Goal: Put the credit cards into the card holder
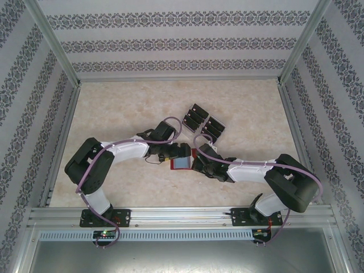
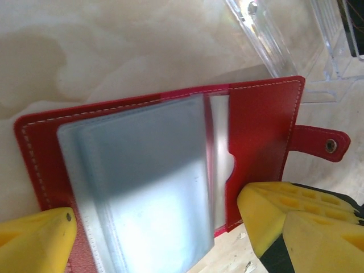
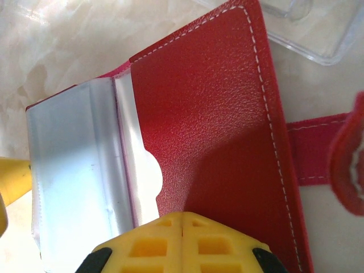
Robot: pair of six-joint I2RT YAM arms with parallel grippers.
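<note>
Red leather-like card holder [image 1: 183,163] lies opened flat between the two pincers, grey pockets up. Left pincer [image 2: 156,213] stands spread, its yellow fingers at either side of the holder's near edge. Right pincer [image 3: 182,219] is pressed together, its tips at the red cover's edge. Black credit cards [image 1: 194,118] sit in a clear rack [image 2: 267,40] just beyond both pincers.

Card holder [image 3: 216,131]: red, grained, leather-like cover, matt, with white stitching. Inner sleeves [image 2: 142,187]: clear, glossy plastic. Table [image 2: 114,45]: smooth, marble-patterned.
</note>
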